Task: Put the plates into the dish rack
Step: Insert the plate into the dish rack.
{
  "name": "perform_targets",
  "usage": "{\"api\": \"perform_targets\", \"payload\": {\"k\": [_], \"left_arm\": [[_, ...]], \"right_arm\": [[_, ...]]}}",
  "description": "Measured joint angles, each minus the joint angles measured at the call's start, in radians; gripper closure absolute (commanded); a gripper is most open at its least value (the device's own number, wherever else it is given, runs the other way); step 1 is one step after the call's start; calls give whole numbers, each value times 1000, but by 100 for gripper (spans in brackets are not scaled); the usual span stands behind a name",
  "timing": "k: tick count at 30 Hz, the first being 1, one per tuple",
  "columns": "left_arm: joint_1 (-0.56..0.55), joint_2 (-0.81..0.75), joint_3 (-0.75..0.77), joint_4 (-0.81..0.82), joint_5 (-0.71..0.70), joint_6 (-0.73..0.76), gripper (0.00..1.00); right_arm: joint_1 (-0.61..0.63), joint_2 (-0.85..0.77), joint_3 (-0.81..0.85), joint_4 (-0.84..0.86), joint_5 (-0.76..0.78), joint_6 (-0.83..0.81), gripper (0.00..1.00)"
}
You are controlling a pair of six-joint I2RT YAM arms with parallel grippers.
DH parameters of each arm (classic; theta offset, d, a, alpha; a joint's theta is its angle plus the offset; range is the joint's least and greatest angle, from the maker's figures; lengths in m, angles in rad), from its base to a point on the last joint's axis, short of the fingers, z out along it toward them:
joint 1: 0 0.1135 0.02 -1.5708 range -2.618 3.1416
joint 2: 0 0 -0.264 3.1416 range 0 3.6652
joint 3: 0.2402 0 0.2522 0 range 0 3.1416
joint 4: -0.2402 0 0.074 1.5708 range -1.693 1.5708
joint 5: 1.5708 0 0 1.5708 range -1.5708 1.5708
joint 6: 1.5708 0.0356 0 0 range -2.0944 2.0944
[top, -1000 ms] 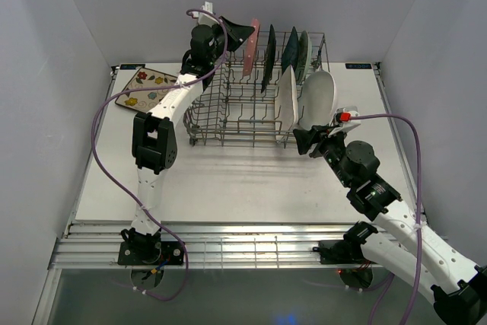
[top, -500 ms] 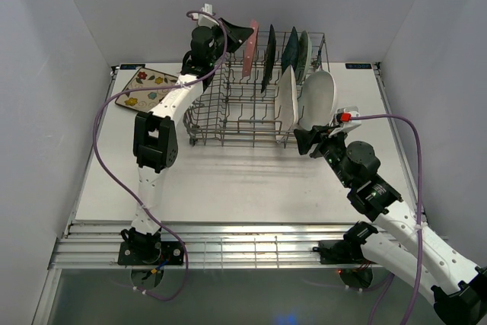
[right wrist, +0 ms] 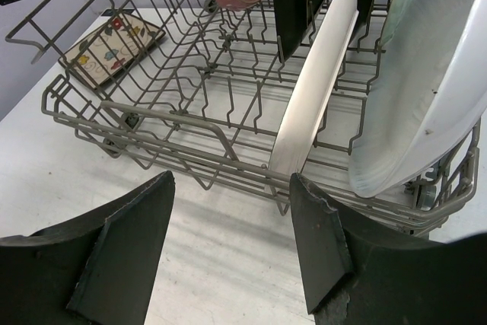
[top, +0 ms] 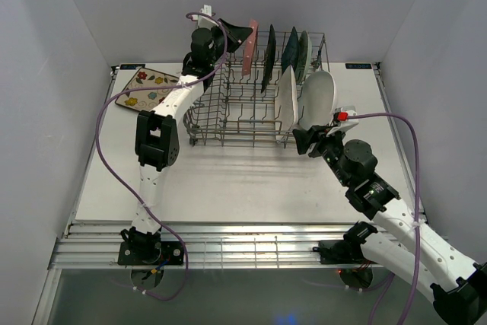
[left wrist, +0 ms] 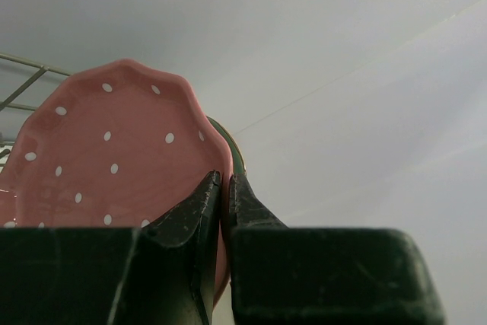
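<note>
**Left gripper (top: 242, 33) (left wrist: 223, 180) pinches the pink dotted plate (top: 252, 47) (left wrist: 114, 157); right gripper (top: 300, 141) (right wrist: 228, 188) gapes empty.**
The left fingers clamp the plate's rim and hold it upright over the far side of the dish rack (top: 228, 112) (right wrist: 152, 112), just left of the dark patterned square plate (top: 269, 51). The right gripper hangs wide near the rack's near wall, facing the white rectangular plate (top: 286, 97) (right wrist: 316, 89) and white oval plate (top: 319, 97) (right wrist: 426, 89) standing inside. The cream floral square plate (top: 146, 86) (right wrist: 114, 47) lies flat on the table (top: 228, 180), left of the rack.
</note>
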Motion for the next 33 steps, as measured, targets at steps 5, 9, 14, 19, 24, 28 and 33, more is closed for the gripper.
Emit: {"api": "perform_targets", "payload": {"k": [5, 9, 14, 19, 24, 28, 33], "left_arm": [[2, 1, 0, 0, -8, 3, 100], [2, 1, 0, 0, -20, 6, 100], [5, 4, 0, 3, -37, 13, 100], [18, 22, -1, 29, -41, 2, 100], [29, 41, -2, 41, -40, -5, 100], [31, 69, -3, 23, -45, 2, 100], [23, 80, -13, 6, -46, 40, 100]], "right_arm": [[0, 4, 0, 3, 0, 0, 32], [0, 10, 0, 12, -4, 0, 32], [0, 38, 0, 19, -10, 0, 32], [0, 45, 0, 21, -14, 0, 32], [0, 45, 0, 23, -16, 0, 32], [0, 45, 0, 23, -19, 0, 32], [0, 43, 3, 23, -19, 0, 32]]}}
